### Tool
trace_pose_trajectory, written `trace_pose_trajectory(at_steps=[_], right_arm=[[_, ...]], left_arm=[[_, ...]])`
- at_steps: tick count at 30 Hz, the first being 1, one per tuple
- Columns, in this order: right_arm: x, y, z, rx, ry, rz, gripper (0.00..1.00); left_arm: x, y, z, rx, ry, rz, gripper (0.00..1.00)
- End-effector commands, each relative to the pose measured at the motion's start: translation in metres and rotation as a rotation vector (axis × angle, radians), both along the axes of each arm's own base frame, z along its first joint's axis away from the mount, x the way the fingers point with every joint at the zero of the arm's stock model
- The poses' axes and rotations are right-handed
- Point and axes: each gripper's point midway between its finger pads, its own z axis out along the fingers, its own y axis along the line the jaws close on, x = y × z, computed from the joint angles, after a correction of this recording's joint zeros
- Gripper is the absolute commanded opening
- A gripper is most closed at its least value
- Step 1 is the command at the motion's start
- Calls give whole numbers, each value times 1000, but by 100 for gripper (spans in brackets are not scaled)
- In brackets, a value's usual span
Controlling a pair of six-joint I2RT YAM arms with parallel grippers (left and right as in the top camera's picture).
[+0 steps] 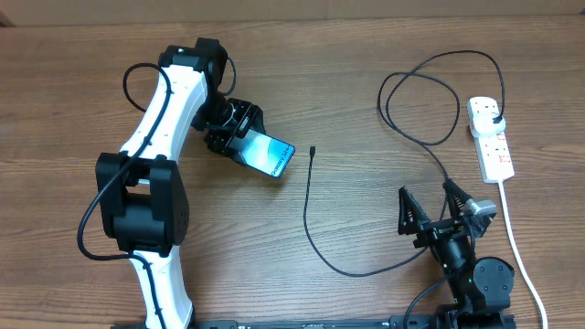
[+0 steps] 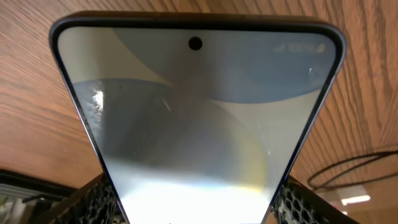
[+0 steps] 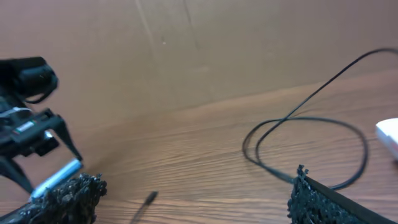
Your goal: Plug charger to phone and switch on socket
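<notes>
My left gripper (image 1: pixel 239 130) is shut on the phone (image 1: pixel 271 154), holding it tilted at the table's upper left. The phone's lit screen (image 2: pixel 199 124) fills the left wrist view, with my fingers on both its long edges. The charger cable (image 1: pixel 309 224) lies loose on the table; its small plug tip (image 1: pixel 313 150) rests just right of the phone, apart from it. The tip shows blurred in the right wrist view (image 3: pixel 149 198). Its white plug (image 1: pixel 494 119) sits in the white socket (image 1: pixel 492 142) at the right. My right gripper (image 1: pixel 428 208) is open and empty at the lower right.
The socket's thick white cord (image 1: pixel 515 242) runs down the right side past my right arm. The black cable loops near the top right (image 1: pixel 422 100) and shows in the right wrist view (image 3: pixel 311 134). A brown wall stands behind the table.
</notes>
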Motion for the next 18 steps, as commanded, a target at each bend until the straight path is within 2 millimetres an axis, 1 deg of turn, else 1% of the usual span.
trace_pose_trajectory(at_steps=[1,5,12,15,18], right_arm=[[-3,10,-1,111,29,59,100],[-5,20,-6,157,77,119,100],[-4,28,-26,230,204,150,100],[-4,32,-26,238,235,172,100],[-3,38,-18,241,256,208,100]], left_arm=[[7,5,8,18,-52,-31,58],[4,8,7,32,-47,-47,59],[-4,9,8,26,-28,-81,57],[-8,9,9,20,-17,-97,57],[-9,6,10,0,-15,-101,57]])
